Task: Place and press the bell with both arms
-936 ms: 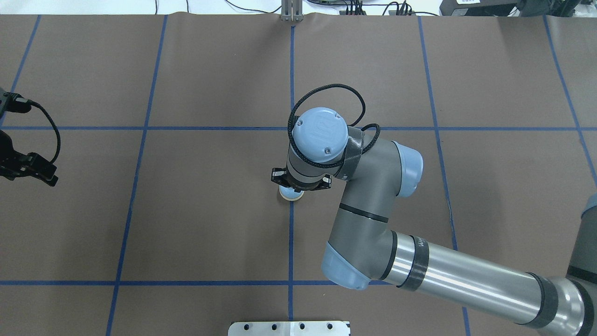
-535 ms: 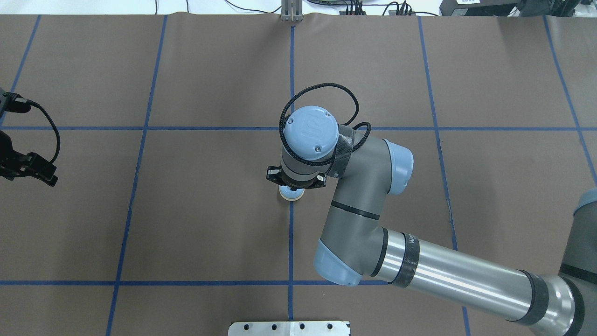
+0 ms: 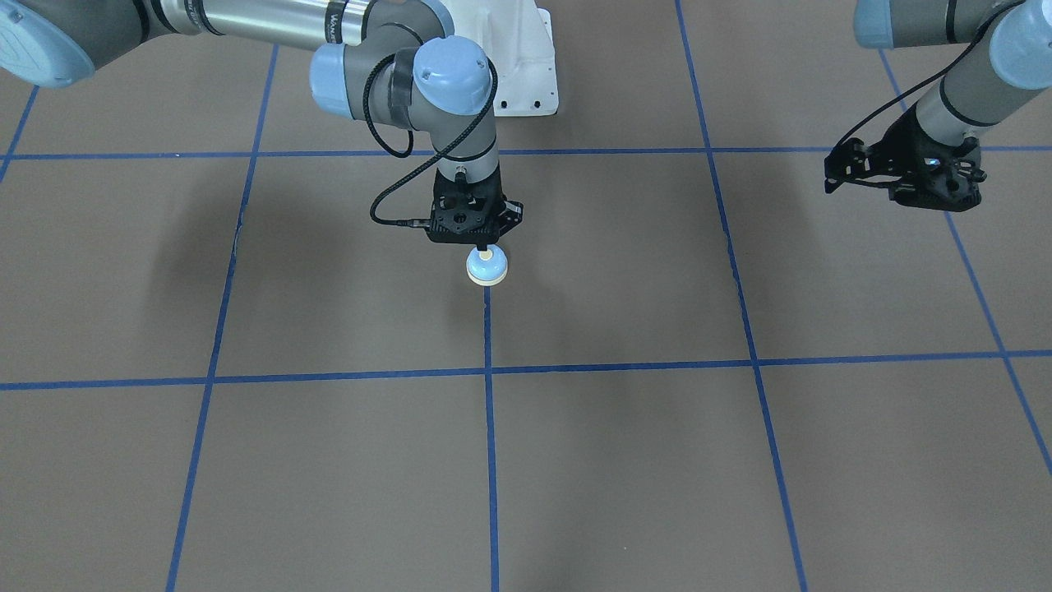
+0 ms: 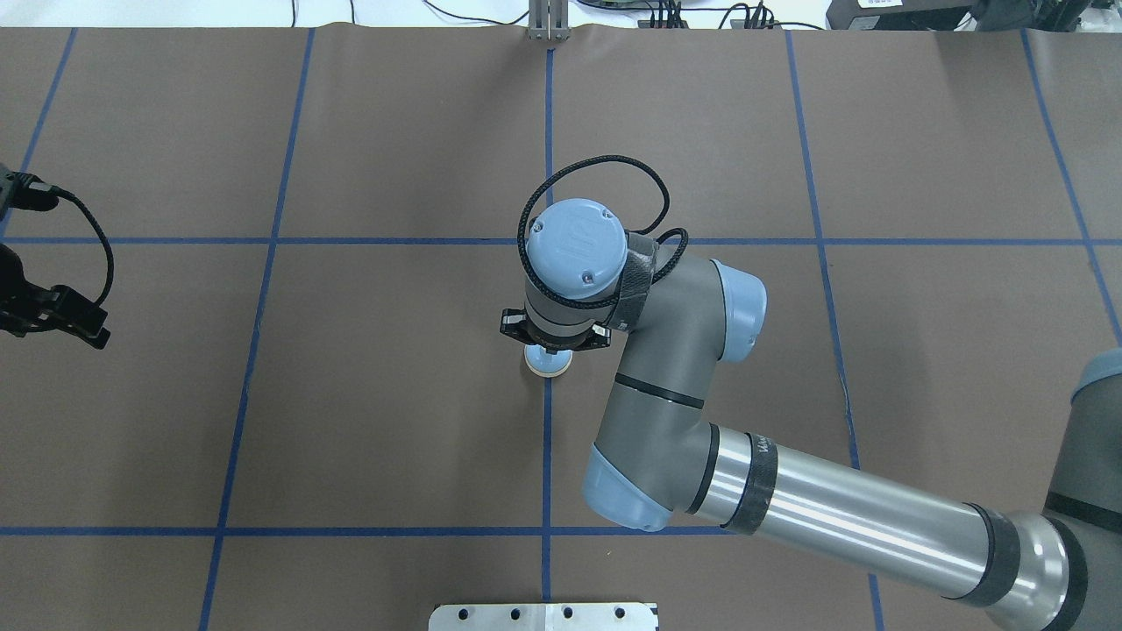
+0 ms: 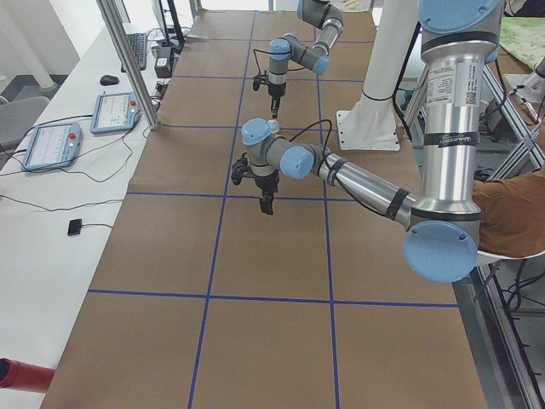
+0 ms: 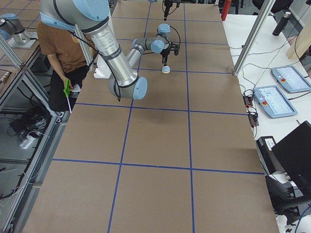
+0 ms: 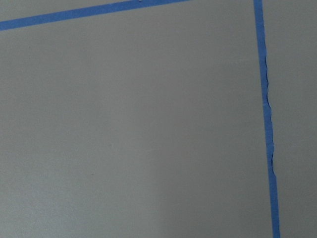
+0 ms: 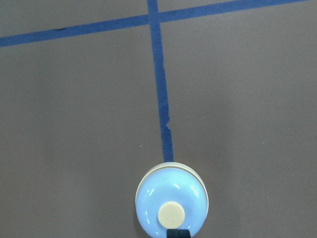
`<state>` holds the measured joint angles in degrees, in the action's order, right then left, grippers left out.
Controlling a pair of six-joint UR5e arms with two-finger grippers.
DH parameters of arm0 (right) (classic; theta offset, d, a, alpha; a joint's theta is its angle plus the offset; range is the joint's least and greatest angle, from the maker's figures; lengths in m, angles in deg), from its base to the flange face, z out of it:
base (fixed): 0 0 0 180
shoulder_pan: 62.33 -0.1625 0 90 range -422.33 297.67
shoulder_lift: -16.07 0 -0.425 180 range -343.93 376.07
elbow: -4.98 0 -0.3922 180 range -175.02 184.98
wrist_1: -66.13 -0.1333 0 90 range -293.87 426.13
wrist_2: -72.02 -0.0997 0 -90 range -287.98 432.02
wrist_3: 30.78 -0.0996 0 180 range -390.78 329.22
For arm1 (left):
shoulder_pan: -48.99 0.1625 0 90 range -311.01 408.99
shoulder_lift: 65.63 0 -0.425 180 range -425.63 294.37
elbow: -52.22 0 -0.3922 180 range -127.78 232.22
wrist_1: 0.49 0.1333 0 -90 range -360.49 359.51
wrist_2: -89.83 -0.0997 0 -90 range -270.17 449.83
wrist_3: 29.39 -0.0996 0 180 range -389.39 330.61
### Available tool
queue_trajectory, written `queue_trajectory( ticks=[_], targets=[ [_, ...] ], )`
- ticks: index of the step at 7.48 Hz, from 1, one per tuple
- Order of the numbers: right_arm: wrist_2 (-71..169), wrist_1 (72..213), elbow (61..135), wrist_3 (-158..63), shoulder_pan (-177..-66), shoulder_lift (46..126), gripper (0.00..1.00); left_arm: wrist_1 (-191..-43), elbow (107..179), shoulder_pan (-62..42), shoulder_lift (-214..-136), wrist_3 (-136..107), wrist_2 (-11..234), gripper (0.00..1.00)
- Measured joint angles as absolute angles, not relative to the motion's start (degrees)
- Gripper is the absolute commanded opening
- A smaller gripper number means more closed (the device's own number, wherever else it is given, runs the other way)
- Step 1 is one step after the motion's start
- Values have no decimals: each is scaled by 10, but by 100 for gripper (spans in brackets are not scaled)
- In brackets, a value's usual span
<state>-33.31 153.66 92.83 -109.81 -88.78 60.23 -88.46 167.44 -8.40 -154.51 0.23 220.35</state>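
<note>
While R gripper [image 3: 482, 246] pts at bell [image 3: 486, 268] | arm lettering [image 4: 761, 447]: blurred

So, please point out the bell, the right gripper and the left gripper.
bell [image 8: 172, 198]: right wrist view, on the blue dome.
right gripper [image 3: 482, 245]: front-facing view, at its closed fingertips.
left gripper [image 5: 266, 207]: exterior left view, at its fingertips.
</note>
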Motion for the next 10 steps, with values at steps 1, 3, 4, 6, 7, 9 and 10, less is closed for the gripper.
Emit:
queue_trajectory(
  ticks=[1, 3, 4, 6, 7, 9, 10],
  targets=[
    [-333, 1531, 920, -1098, -888, 601, 0, -885, 1675, -84, -1545, 4, 2203, 98],
    [-333, 1502, 899, -1099, -888, 600, 0, -885, 1675, -83, -1546, 6, 2204, 98],
    [-335, 1496, 896, -1100, -888, 599, 0, -885, 1675, -83, -1546, 6, 2204, 98],
    [-371, 1507, 917, -1096, -912, 604, 0, -885, 1676, -83, -1547, 6, 2204, 98],
    [-401, 1531, 953, -1089, -936, 622, 0, -885, 1676, -84, -1546, 5, 2204, 98],
    [-436, 1568, 1072, -1025, -989, 725, 0, -885, 1676, -88, -1544, 1, 2204, 98],
    [-462, 1574, 1120, -971, -1027, 784, 0, -885, 1677, -94, -1543, -6, 2204, 98]
  ],
)
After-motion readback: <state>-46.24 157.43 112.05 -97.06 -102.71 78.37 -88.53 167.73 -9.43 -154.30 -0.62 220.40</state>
